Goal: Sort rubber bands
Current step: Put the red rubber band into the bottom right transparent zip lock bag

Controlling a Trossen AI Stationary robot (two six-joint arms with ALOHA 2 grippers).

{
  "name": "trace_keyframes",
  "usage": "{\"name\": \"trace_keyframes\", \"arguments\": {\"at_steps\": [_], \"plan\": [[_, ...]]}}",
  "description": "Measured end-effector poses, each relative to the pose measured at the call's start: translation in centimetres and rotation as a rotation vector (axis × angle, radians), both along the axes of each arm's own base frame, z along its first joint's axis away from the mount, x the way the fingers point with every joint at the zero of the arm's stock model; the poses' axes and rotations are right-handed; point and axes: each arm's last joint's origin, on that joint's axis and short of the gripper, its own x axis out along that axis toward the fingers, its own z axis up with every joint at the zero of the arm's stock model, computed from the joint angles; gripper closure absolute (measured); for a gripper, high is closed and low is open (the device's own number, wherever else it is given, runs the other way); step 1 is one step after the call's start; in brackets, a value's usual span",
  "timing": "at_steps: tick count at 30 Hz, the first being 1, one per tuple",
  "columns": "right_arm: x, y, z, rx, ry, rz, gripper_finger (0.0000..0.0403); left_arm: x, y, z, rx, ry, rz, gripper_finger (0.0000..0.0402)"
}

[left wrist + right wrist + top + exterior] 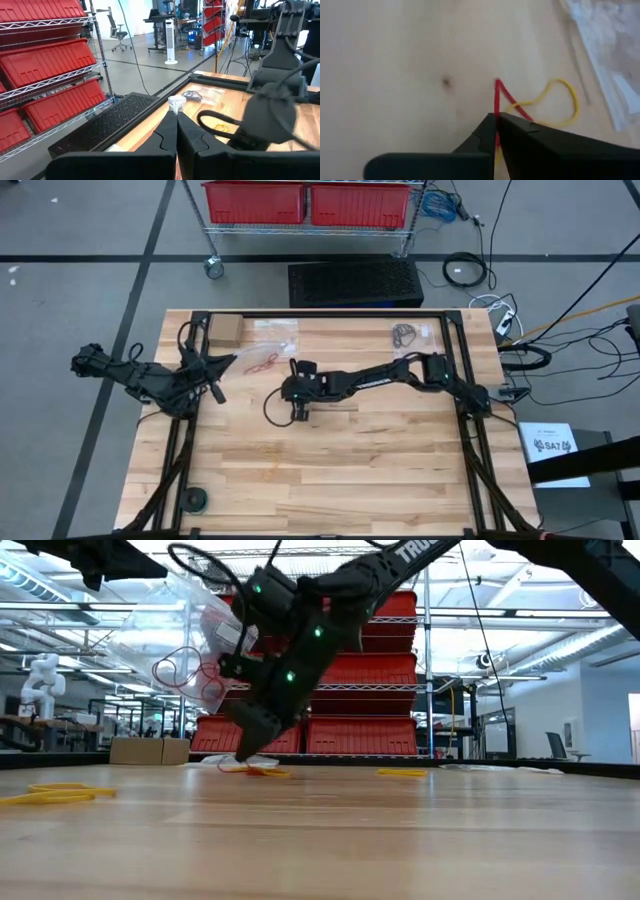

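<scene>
Red rubber band (498,97) pinched in shut right gripper (496,120), yellow band (560,102) at three o'clock; next, lift it clear.

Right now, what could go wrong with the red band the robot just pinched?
The right gripper is shut on the red band, which crosses a yellow band. Lifting might drag the yellow one along. The pinch looks thin, so the red band might slip out.

Red rubber band (498,95) crossing a yellow rubber band (560,102), both limp on the wooden tabletop.
</scene>
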Motion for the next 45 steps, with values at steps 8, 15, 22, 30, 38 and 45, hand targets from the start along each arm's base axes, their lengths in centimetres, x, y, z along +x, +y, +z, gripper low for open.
{"name": "trace_keyframes", "arguments": {"at_steps": [8, 15, 22, 30, 38, 45], "plan": [[1.2, 2.0, 4.2, -0.008, 0.007, 0.053, 0.0400, 0.0, 0.0, -0.1, 0.002, 0.006, 0.000, 0.0401], [1.9, 4.0, 9.4, -0.013, -0.023, 0.101, 0.0402, 0.0, 0.0, -0.1, 0.000, 0.006, 0.000, 0.0401], [1.8, 4.6, 14.3, -0.018, -0.067, 0.116, 0.0402, 0.0, 0.0, -0.1, 0.000, 0.007, 0.000, 0.0401], [0.7, 5.1, 19.5, -0.048, -0.153, 0.154, 0.0403, 0.3, -0.1, -0.2, 0.008, 0.026, 0.000, 0.0401], [-2.6, 5.6, 25.8, -0.066, -0.301, 0.183, 0.0403, 1.7, -0.8, -0.6, 0.037, 0.079, -0.068, 0.0401], [-5.8, 6.6, 30.6, -0.095, -0.431, 0.232, 0.0403, 2.7, -1.5, -0.6, 0.068, 0.096, -0.196, 0.0401]]}}
